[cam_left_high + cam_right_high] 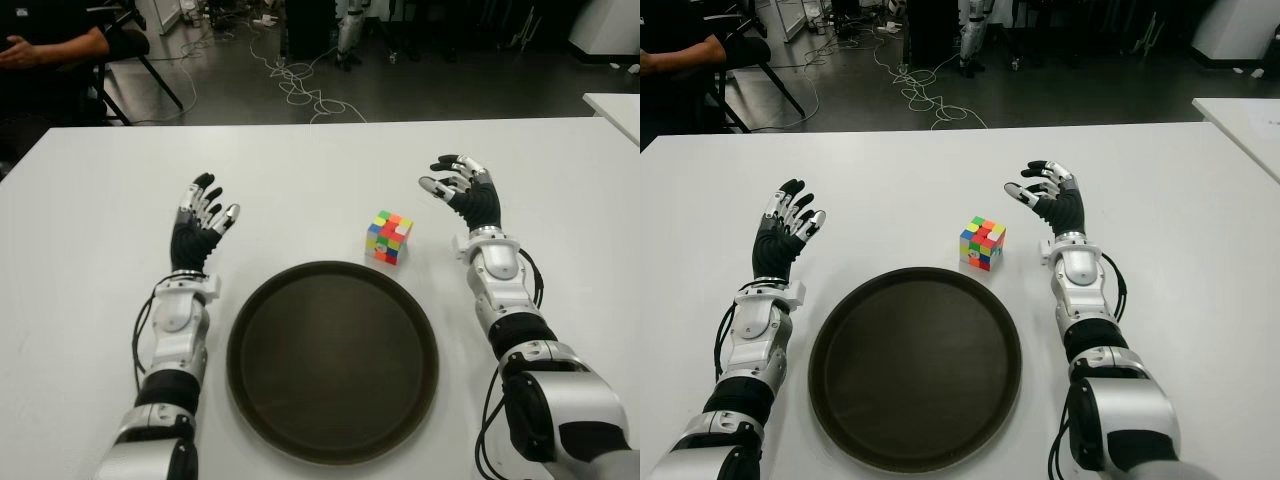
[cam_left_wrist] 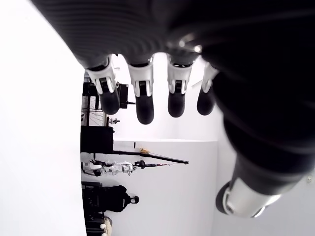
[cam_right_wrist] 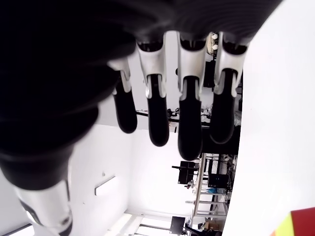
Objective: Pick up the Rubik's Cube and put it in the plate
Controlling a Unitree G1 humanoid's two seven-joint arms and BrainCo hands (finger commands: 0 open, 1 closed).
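The Rubik's Cube [image 1: 388,237] stands on the white table [image 1: 300,170], just behind the far right rim of the round dark plate [image 1: 250,330]. A corner of the cube [image 3: 301,222] shows in the right wrist view. My right hand [image 1: 458,186] hovers to the right of the cube, a short gap away, fingers spread and holding nothing. To the left of the plate, my left hand [image 1: 205,213] is open with relaxed fingers and holds nothing. The plate has nothing in it.
A person's arm [image 1: 45,48] and a chair show beyond the table's far left corner. Cables [image 1: 300,85] lie on the dark floor behind the table. Another white table edge [image 1: 615,105] stands at the far right.
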